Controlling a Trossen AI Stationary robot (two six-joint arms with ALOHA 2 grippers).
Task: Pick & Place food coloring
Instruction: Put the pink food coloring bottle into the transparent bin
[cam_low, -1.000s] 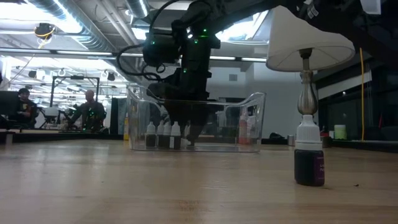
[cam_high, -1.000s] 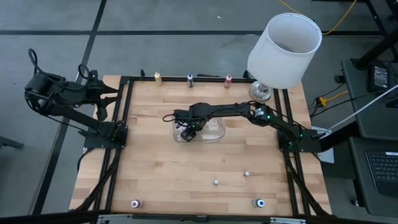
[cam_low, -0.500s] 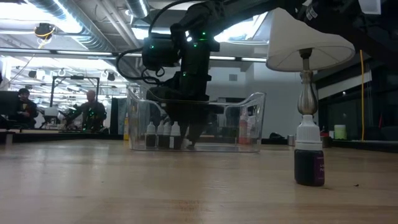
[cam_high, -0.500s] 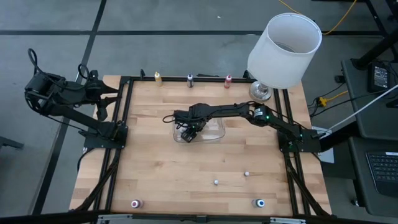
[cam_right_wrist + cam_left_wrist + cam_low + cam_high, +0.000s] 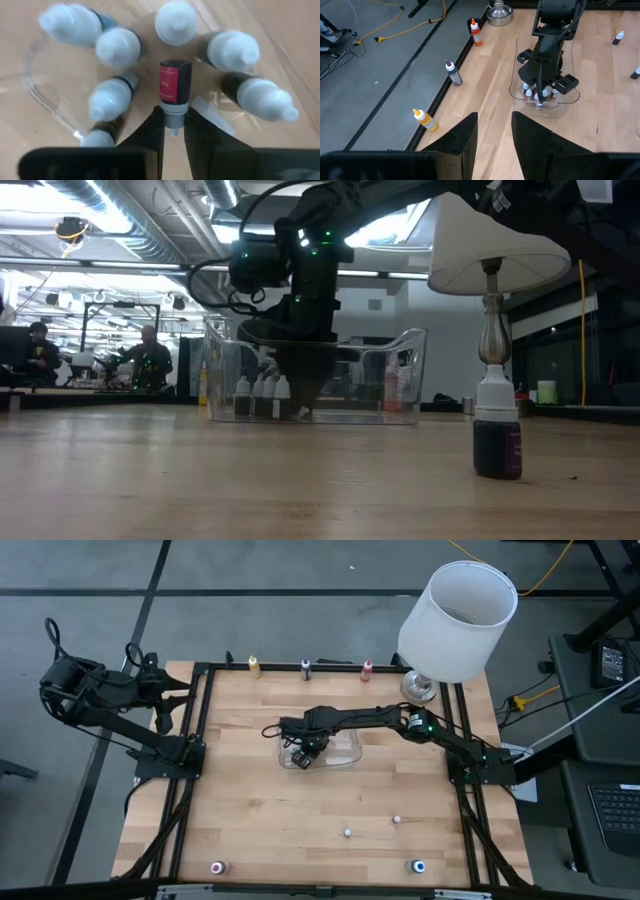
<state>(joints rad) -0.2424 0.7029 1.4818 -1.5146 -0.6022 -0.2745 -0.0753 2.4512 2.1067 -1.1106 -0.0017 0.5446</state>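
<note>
A clear plastic bin point(image 5: 322, 750) stands mid-table with several small white-capped bottles point(image 5: 117, 47) upright in it. My right gripper point(image 5: 173, 120) reaches down into the bin's left end point(image 5: 300, 753) and is shut on a red-labelled food coloring bottle point(image 5: 170, 85). Other food coloring bottles stand on their bases along the table's edges: yellow point(image 5: 253, 664), dark point(image 5: 306, 667) and red point(image 5: 367, 667) at the far edge, pink point(image 5: 218, 867) and blue point(image 5: 417, 866) at the near edge. My left gripper point(image 5: 495, 135) hangs open, raised beyond the table's left edge point(image 5: 183, 695). My right gripper pinches the red-labelled bottle by its pale cap tip point(image 5: 172, 126) between its two fingers. The fingers come from above, pointing down. The bottle is tipped on its side below them among the other bottles; whether it rests on the bin's floor I cannot tell.
A lamp with a white shade point(image 5: 455, 620) stands at the far right corner. Two small white-capped dark food coloring bottles stand on the wood toward the near edge. The bin's clear walls point(image 5: 410, 375) rise around my right gripper. People sit in the room beyond point(image 5: 145, 360).
My right gripper has shut its fingers inside the bin, staying in place; in the low view the spread fingers have drawn together.
</note>
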